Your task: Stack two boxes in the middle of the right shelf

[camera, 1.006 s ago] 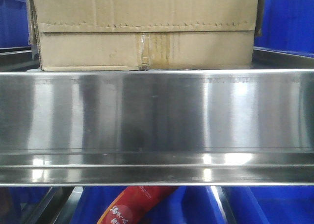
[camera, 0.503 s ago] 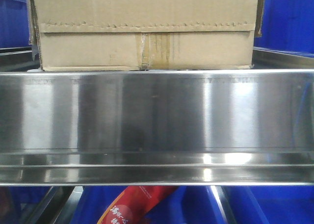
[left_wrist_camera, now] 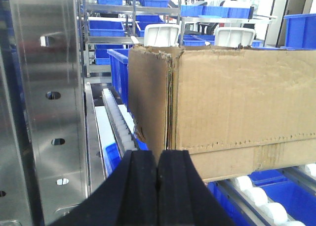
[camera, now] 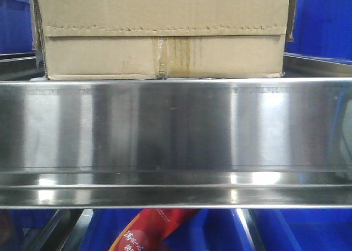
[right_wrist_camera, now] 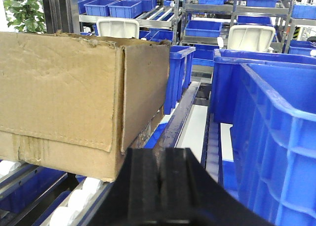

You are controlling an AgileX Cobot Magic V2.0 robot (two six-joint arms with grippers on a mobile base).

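Both black grippers, left [left_wrist_camera: 157, 171] and right [right_wrist_camera: 160, 179], have fingers pressed together, holding nothing. Creased tan cardboard box [camera: 162, 34] sits on white rollers [left_wrist_camera: 256, 196] behind shiny steel shelf rail [camera: 176, 130].

Left tool [left_wrist_camera: 157, 186] fingers pressed together, holding nothing. Right tool [right_wrist_camera: 160, 184] likewise closed, empty.

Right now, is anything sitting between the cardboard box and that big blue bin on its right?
No object: the right wrist view shows only steel rails and white track between the cardboard box and blue bin.

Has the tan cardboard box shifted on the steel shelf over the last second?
No. The tan cardboard box keeps the same position against the shiny stainless-steel shelf rail in the front view.
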